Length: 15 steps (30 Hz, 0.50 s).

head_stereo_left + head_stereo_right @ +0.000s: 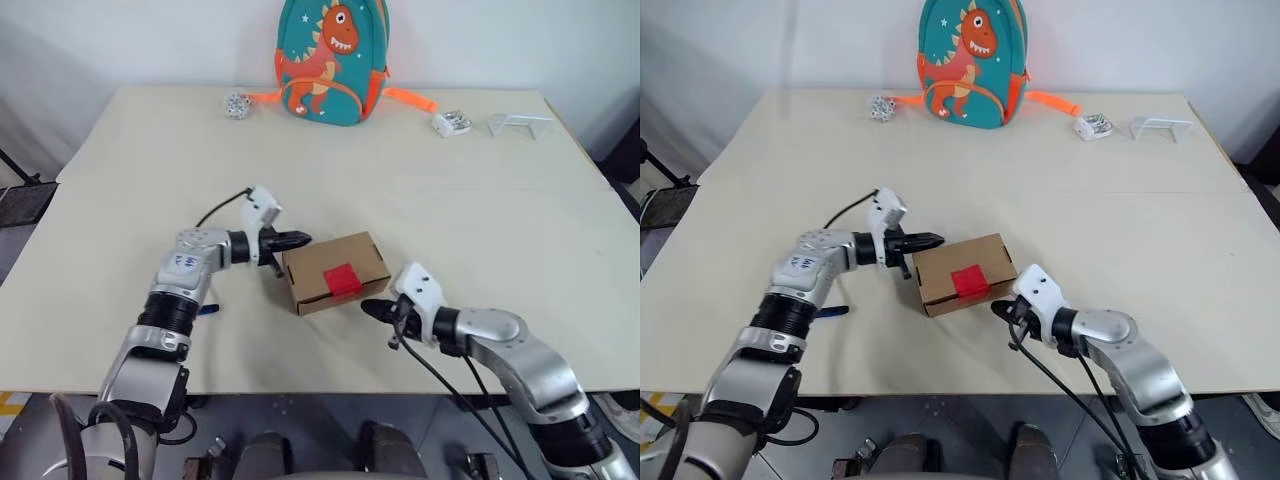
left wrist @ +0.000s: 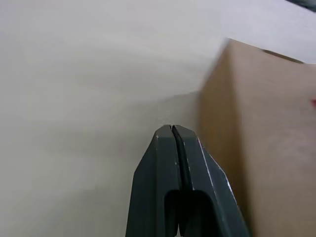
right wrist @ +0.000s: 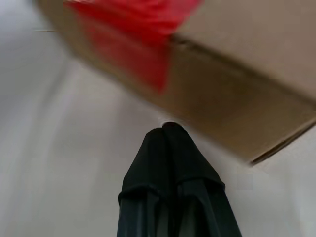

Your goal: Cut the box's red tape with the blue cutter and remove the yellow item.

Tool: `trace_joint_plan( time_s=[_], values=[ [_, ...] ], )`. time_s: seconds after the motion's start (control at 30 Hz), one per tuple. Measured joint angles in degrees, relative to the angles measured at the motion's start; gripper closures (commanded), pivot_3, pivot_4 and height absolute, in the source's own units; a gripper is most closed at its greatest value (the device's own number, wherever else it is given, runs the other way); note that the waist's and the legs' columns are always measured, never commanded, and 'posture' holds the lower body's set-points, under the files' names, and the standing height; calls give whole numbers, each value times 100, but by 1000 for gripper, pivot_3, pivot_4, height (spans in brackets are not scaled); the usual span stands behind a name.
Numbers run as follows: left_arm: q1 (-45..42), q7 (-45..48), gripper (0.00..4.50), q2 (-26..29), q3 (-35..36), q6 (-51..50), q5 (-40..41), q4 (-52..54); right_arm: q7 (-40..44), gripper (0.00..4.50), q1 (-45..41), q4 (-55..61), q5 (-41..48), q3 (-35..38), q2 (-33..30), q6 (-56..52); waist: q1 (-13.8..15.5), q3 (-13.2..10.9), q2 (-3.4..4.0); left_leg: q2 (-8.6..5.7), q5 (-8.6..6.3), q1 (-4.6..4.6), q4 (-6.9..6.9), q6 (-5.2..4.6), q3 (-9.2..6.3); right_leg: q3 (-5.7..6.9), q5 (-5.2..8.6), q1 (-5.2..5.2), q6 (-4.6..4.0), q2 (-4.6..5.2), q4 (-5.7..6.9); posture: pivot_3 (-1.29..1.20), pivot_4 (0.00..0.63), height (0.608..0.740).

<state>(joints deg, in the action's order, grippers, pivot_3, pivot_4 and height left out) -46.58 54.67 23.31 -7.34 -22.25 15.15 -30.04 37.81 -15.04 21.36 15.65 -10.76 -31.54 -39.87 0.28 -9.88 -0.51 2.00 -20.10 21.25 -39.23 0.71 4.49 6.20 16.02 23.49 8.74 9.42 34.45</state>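
Observation:
The brown cardboard box (image 1: 335, 270) lies closed in the middle of the table, with the red tape (image 1: 341, 281) across its top and front edge. My left gripper (image 1: 300, 240) is shut and empty, its tip at the box's far left corner; the left wrist view has the box (image 2: 261, 123) just beside the fingertips (image 2: 172, 129). My right gripper (image 1: 368, 308) is shut and empty, just off the box's near right corner, below the red tape (image 3: 128, 39). A bit of the blue cutter (image 1: 207, 309) pokes out from under my left forearm. The yellow item is out of view.
A teal dinosaur backpack (image 1: 330, 60) stands at the table's far edge. Beside it lie a small grey-white ball (image 1: 237, 105), a small white object (image 1: 452, 123) and a clear bracket (image 1: 520, 123). The table's front edge (image 1: 330, 385) runs close under both arms.

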Motion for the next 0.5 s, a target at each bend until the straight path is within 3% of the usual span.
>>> trace_joint_plan(
  time_s=[0.27,0.5],
  values=[
    [845,382,4485,438,46,-1064,261,1333,-303,4500,-410,-553,-298,180,1,76,-36,0,0,1,0,-1,-2,0,-4,-2,0,-1,0,2,4,0,150,740],
    [1522,-25,4485,364,166,-2066,602,2781,-13,4500,-820,-1243,-474,221,-222,458,-37,0,0,1,0,-2,-3,0,-5,-2,0,-1,1,2,4,0,150,740]
  ],
)
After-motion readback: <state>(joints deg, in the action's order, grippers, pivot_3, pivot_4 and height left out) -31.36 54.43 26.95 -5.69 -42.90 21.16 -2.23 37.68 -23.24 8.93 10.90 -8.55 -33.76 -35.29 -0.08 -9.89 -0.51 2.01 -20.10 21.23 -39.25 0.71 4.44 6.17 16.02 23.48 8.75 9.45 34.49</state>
